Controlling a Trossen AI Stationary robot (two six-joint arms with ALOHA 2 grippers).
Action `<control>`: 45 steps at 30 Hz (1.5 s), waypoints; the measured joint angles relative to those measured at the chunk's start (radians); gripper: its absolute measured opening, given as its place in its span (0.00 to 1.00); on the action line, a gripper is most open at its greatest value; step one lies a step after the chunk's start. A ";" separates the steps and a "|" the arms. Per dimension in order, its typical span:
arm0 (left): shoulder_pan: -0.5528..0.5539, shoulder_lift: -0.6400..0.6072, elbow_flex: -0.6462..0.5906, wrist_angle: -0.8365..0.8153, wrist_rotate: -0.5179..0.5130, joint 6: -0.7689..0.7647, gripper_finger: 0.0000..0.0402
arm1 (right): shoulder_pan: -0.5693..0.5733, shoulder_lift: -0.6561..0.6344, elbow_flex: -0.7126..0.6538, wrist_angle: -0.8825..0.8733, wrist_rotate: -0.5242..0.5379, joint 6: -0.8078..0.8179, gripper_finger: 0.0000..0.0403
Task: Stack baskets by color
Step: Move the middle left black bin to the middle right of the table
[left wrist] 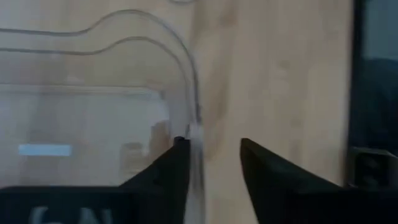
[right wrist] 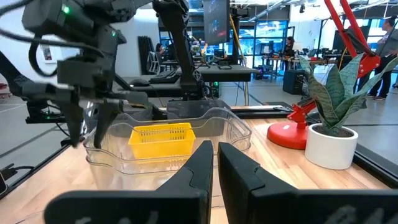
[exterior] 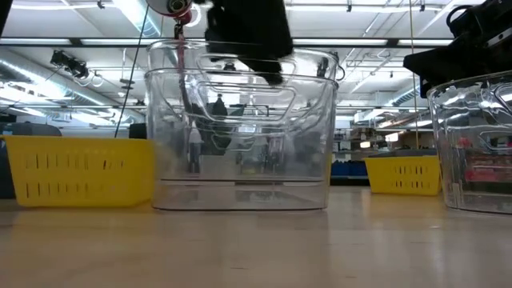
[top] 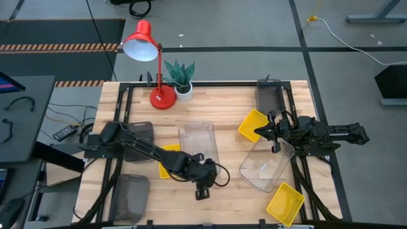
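Observation:
Two clear baskets [top: 198,145] [exterior: 240,136], one nested in the other, stand upright on their bottoms at the table's middle. My left gripper [top: 202,188] [left wrist: 211,149] is open at their near end, its fingers astride the rim at a corner. A third clear basket [top: 267,166] lies at the right, with yellow baskets at its far side [top: 253,124] and its near side [top: 285,203]. A third yellow basket [top: 168,159] lies under my left arm. Grey baskets sit at the left [top: 137,133], the near left [top: 130,194] and the far right [top: 270,95]. My right gripper [top: 262,132] [right wrist: 215,163] hangs shut and empty above the right-hand baskets. My left gripper's open fingers stand on either side of the clear baskets' wall at a rounded corner [left wrist: 194,124], slanting down from above. One fingertip [left wrist: 180,144] lies right against the wall; whether it touches I cannot tell. The stack rests on the table.
A red desk lamp [top: 143,44] and a small potted plant [top: 182,79] stand at the table's far edge. Bare wood lies in front of the middle clear baskets [exterior: 256,248] and between them and the right-hand clear basket [top: 229,152].

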 joint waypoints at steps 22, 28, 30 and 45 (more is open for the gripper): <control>-0.394 -0.239 -0.021 -0.850 -0.281 -0.522 0.44 | 0.000 0.000 0.000 0.000 0.000 0.000 0.07; -0.381 -0.384 -0.235 -0.863 -0.290 -0.584 0.49 | 0.000 0.000 0.000 0.000 0.000 0.000 0.07; -0.354 -0.460 -0.340 -0.801 -0.283 -0.583 0.50 | 0.000 0.000 0.000 0.001 0.000 0.000 0.07; -0.219 -0.632 -0.892 -0.360 -0.181 -0.396 0.42 | 0.000 0.000 0.000 0.000 0.000 0.000 0.07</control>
